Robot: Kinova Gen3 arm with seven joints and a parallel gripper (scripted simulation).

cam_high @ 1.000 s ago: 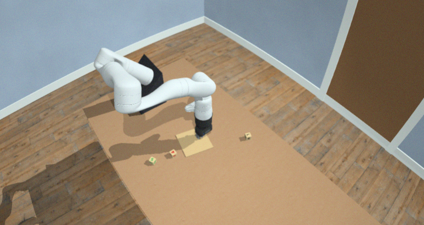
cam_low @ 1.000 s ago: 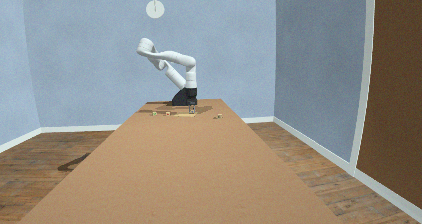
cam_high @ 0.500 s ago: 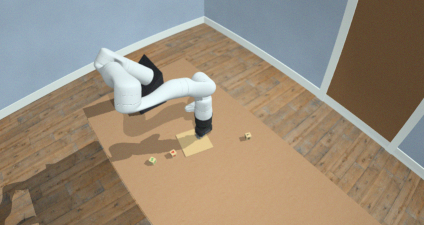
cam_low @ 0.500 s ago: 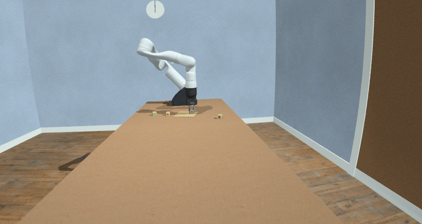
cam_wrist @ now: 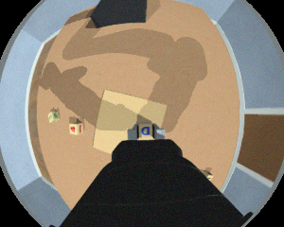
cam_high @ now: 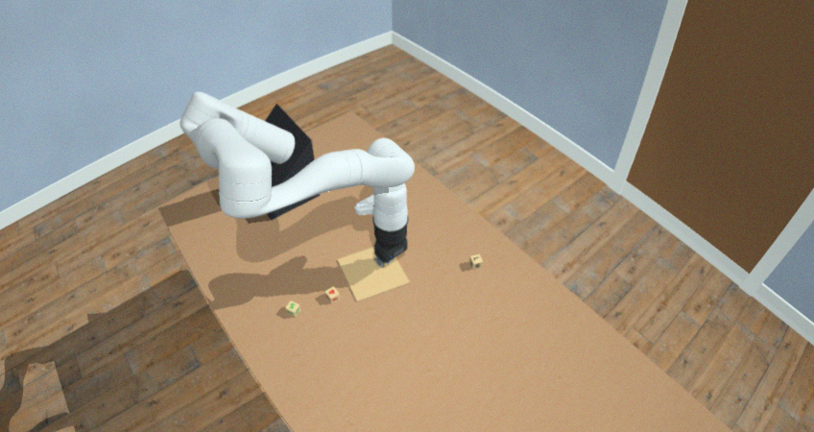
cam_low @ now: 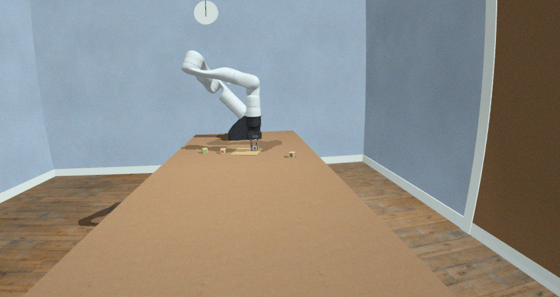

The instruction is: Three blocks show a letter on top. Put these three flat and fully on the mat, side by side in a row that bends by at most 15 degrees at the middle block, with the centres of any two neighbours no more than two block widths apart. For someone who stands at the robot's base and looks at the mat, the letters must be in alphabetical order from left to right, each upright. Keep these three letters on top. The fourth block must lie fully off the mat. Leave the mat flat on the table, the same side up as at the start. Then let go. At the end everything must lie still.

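My gripper [cam_high: 384, 262] [cam_low: 254, 148] [cam_wrist: 145, 129] points down over the back right part of the mat. It is shut on a wooden block with a blue D [cam_wrist: 145, 130] on top; I cannot tell whether that block touches the mat. The pale yellow mat [cam_high: 371, 288] [cam_low: 240, 152] [cam_wrist: 115, 101] lies flat. Left of it on the table are a block with red marks [cam_high: 331, 294] [cam_low: 223, 150] [cam_wrist: 76, 128] and, farther left, a block with green marks [cam_high: 292, 307] [cam_low: 205, 150] [cam_wrist: 53, 115]. A block with black marks [cam_high: 475, 261] [cam_low: 292, 154] [cam_wrist: 207, 175] sits off the mat to the right.
The black robot base [cam_high: 294, 154] [cam_low: 238, 131] [cam_wrist: 120, 11] stands at the far end of the table [cam_high: 457, 359] [cam_low: 236, 215]. The arm's shadow crosses the table and part of the mat. The green-marked block is nearest the table's left edge.
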